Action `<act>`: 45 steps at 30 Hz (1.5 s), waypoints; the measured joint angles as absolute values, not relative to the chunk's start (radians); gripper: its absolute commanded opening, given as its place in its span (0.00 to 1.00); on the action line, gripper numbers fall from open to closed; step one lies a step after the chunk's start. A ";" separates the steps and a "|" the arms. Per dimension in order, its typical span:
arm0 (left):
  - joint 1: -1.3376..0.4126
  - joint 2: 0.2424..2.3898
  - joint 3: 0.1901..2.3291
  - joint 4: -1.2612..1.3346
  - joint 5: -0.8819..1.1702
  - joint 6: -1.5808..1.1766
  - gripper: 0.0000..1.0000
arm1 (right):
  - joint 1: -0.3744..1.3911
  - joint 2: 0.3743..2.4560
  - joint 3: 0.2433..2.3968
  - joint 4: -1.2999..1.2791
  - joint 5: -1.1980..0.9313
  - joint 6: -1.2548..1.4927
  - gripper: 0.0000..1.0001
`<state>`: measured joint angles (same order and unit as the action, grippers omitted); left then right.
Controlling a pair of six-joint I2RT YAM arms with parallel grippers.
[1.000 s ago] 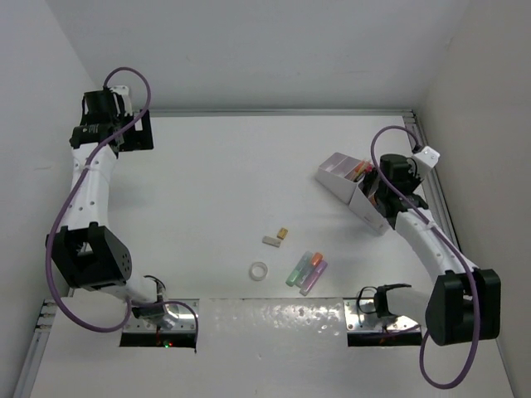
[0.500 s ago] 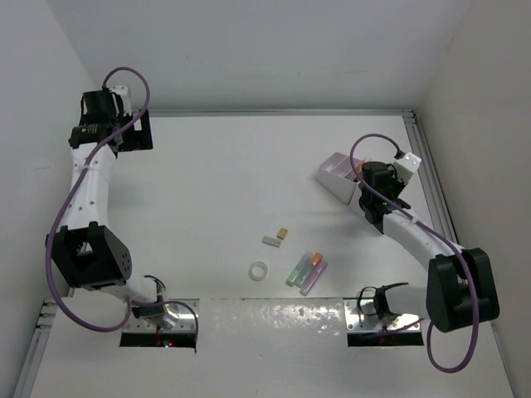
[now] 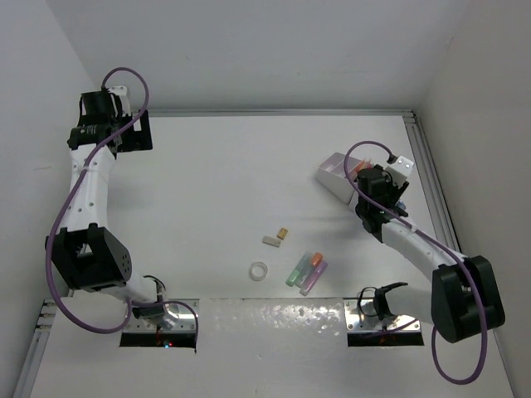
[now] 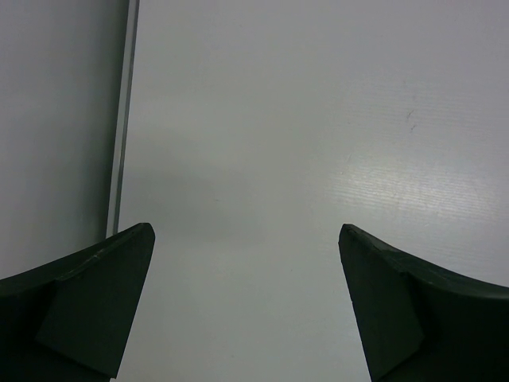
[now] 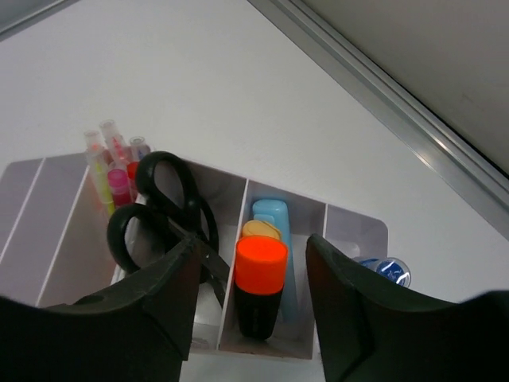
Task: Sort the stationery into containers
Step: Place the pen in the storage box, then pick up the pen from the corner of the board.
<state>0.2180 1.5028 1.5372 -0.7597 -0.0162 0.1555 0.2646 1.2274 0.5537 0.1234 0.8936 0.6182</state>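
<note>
1. Over the organizer [image 5: 48,227], the right tool [image 5: 250,247] hangs released, straddling without touching an orange-capped highlighter [image 5: 261,274] standing inside.
2. At far left, the left tool [image 4: 246,239] gapes wide above bare surface [image 4: 278,119].
3. Three highlighters [image 3: 308,269] lie loose mid-surface.

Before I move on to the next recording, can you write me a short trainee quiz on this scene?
1. True or false: the tape ring lies inside the organizer.
2. How many highlighters lie loose on the table? A two, B three, C five.
3. Fill in: in the right wrist view, the black-handled item in the compartment next to the orange-capped highlighter is a pair of ____.
Key: 1 false; 2 B; 3 scissors.
</note>
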 measured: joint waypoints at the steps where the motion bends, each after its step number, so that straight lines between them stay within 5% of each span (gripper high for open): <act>1: 0.218 1.502 1.537 -0.760 -0.015 0.155 1.00 | 0.265 1.214 0.554 0.121 0.885 0.610 0.57; 7: 0.218 1.492 1.537 -0.760 -0.014 0.154 1.00 | 0.301 1.112 0.612 0.041 0.845 0.553 0.61; 13: 0.218 1.472 1.537 -0.760 0.004 0.152 1.00 | 0.413 1.080 0.803 -0.248 0.728 0.647 0.29; 20: 0.219 1.425 1.516 -0.757 0.027 0.151 1.00 | 0.689 1.114 0.751 -0.554 0.485 1.003 0.55; 22: 0.219 1.409 1.504 -0.755 0.037 0.149 1.00 | 0.755 1.135 0.694 -0.590 0.430 1.101 0.55; 27: 0.220 1.373 1.476 -0.748 0.053 0.146 1.00 | 0.855 1.169 0.610 -0.606 0.369 1.281 0.30; 34: 0.220 1.354 1.457 -0.744 0.067 0.141 1.00 | 0.956 1.249 0.570 -0.554 0.343 1.423 0.39; 45: 0.218 1.355 1.457 -0.744 0.094 0.130 1.00 | 1.047 1.240 0.598 -0.674 0.425 1.567 0.39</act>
<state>0.2176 1.3548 1.4574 -0.7441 0.0944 0.1295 1.0473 1.2396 0.5983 -0.6743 0.4252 1.5669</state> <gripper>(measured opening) 0.996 0.393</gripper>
